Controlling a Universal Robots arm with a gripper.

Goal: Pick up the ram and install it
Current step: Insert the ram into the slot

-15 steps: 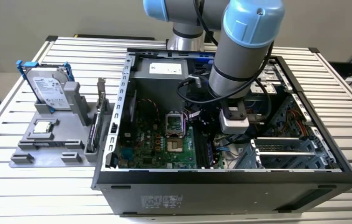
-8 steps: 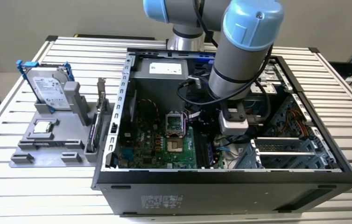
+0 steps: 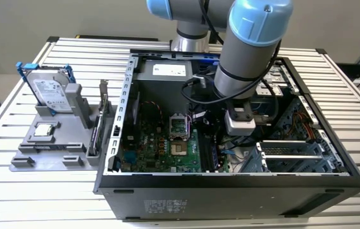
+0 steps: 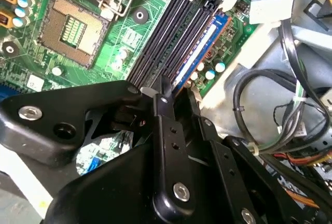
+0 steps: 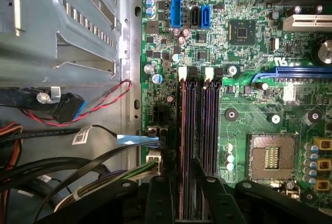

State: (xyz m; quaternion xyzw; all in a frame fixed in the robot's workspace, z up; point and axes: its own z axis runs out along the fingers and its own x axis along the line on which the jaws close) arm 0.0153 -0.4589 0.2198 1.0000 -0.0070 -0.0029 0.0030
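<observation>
Most of the job looks done, as far as you can judge from how things lie. The ram (image 4: 205, 40) is not on the worktop (image 3: 40, 191). In the second wrist view it shows as a long blue strip standing in the memory slot nearest the edge of the motherboard (image 4: 155, 6), next to the loose cables (image 4: 270, 105), with the empty black slots (image 4: 166, 32) between it and the processor socket (image 4: 70, 27). Your arm reaches down into the open computer case (image 3: 231, 191), and the claw (image 4: 163, 92) sits right at the near end of that strip, directly over the slot. The claw is open, not clamped on the ram. So the pick-up and the carry seem finished. What you cannot confirm is the seating: the white latches at the far end of the slots are too small to read as locked or open, and the near end is hidden under the claw. Out on the worktop, the grey holder (image 3: 46, 157) carries the hard drive (image 3: 49, 93) and the card with the silver bracket (image 3: 103, 102), both well apart from the arm.
</observation>
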